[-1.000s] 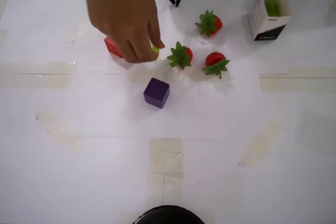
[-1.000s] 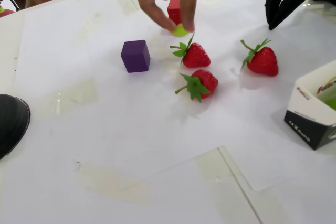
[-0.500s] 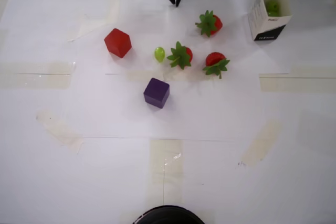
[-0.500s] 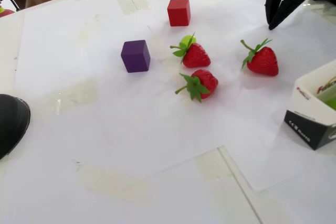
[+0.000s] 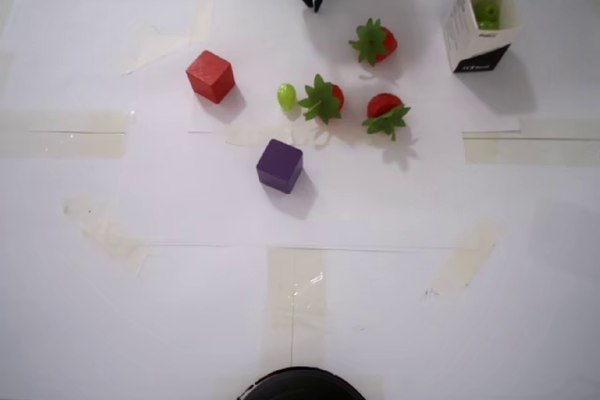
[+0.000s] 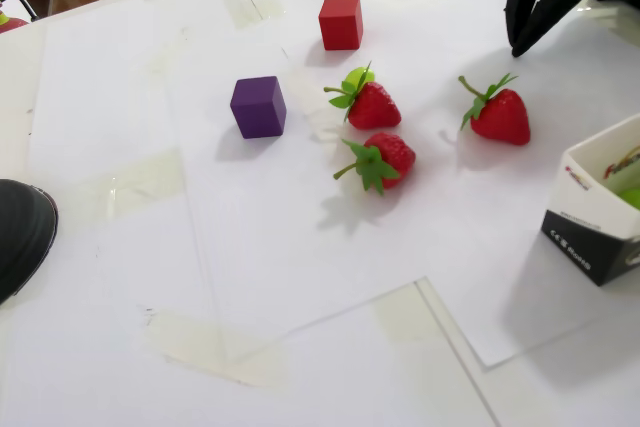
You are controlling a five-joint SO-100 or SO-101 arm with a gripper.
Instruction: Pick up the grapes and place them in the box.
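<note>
One light-green grape (image 5: pixel 287 96) lies on the white paper between the red cube and a strawberry; in the fixed view this grape (image 6: pixel 355 78) peeks out behind that strawberry's leaves. The white box (image 5: pixel 466 30) with a black base stands upright at the far right, with more green grapes (image 5: pixel 487 13) inside. In the fixed view the box (image 6: pixel 585 212) sits at the right edge. My black gripper (image 5: pixel 312 7) hangs at the top centre, fingertips together and empty, well apart from the loose grape. The fixed view shows the gripper (image 6: pixel 516 48) at the top right.
Three strawberries (image 5: pixel 373 42) (image 5: pixel 322 99) (image 5: pixel 385 111) lie between the loose grape and the box. A red cube (image 5: pixel 210 76) and a purple cube (image 5: pixel 279 165) sit left of and below the grape. A black round object (image 5: pixel 300 386) is at the near edge.
A human hand that held the grape by the red cube one second ago has left the scene, and the grape rests on the paper. My gripper has not moved.
</note>
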